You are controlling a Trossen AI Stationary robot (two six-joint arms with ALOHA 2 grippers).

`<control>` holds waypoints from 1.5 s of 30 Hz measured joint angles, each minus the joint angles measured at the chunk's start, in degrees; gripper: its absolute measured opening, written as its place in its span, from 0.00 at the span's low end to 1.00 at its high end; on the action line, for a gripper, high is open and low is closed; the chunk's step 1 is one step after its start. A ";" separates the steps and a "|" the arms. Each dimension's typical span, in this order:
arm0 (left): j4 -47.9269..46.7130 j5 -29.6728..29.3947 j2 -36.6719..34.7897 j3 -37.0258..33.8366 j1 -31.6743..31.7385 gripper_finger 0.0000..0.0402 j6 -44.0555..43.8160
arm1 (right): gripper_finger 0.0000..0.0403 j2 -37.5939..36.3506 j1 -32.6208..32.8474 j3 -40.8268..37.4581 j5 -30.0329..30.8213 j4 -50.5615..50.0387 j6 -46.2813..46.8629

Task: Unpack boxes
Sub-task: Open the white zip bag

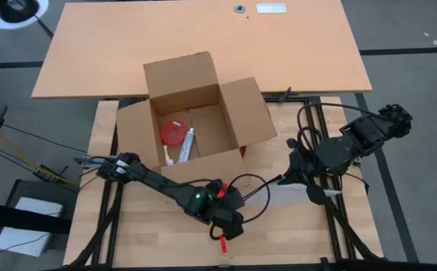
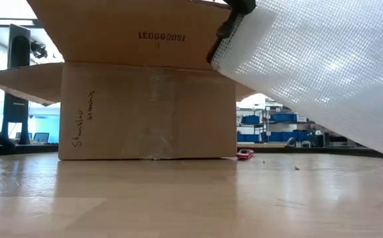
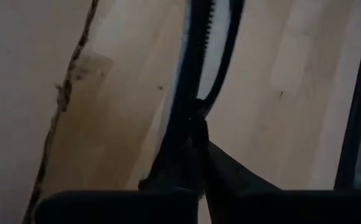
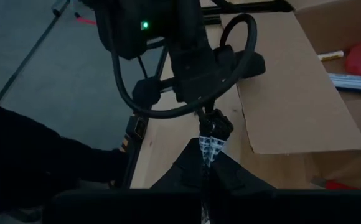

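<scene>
The brown cardboard box (image 1: 196, 113) stands open in the middle of the table, flaps spread, its bottom on the wood (image 2: 145, 112). Inside lie a red round item (image 1: 175, 134) and a white tube (image 1: 186, 143). A white mesh zip bag (image 2: 323, 73) hangs above the table, right of the box. My left gripper (image 1: 260, 190) and my right gripper (image 1: 282, 181) meet close together in front of the box's near right corner, both shut on this bag. My left gripper pinches the bag at its black zip line (image 3: 196, 121) between its two fingers, slanting down from the table's left. The bag's mesh stretches away beyond the fingertips. The right wrist view shows these fingers (image 4: 215, 126) closed on the bag's top edge. My right gripper pinches the bag's mesh edge (image 4: 208, 149) between its two fingertips, just opposite the left gripper's hold. It comes slanting down from the table's right. The bag hangs below the hold, clear of the table in the low view (image 2: 376, 142).
A small red item (image 1: 222, 242) lies on the table just right of the box. A larger orange tabletop (image 1: 203, 38) stands behind the work table. Bare wood lies in front of the box (image 2: 178, 198).
</scene>
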 joint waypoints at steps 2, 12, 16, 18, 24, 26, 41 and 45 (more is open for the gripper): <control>-0.23 0.55 0.02 0.86 0.06 0.09 0.16 | 0.00 0.00 0.02 0.00 0.01 0.04 0.26; -0.74 1.77 -0.09 13.37 -0.08 0.36 7.56 | 0.00 -0.10 0.73 0.00 -2.36 -0.64 -0.41; 4.59 1.27 -1.51 13.71 -0.38 0.38 12.34 | 0.00 -0.28 1.55 0.00 -2.46 -0.24 -1.02; 6.48 0.30 -2.12 14.02 -0.44 0.38 13.07 | 0.00 -0.26 1.78 0.00 -2.30 0.28 -2.30; 11.55 -1.91 -2.29 14.24 0.41 0.38 15.78 | 0.00 -0.26 2.88 0.00 -1.00 0.92 -3.73; 13.43 -2.01 -2.27 14.24 0.55 0.38 15.96 | 0.00 -0.26 3.77 0.00 -1.09 0.97 -3.89; 21.21 -3.04 -3.15 12.24 0.74 0.38 20.42 | 0.00 -0.17 11.38 -2.65 -0.63 2.04 -2.60; 21.52 -1.16 -2.95 9.78 0.76 0.38 19.07 | 0.00 -0.20 11.62 -2.67 -0.71 2.06 -2.62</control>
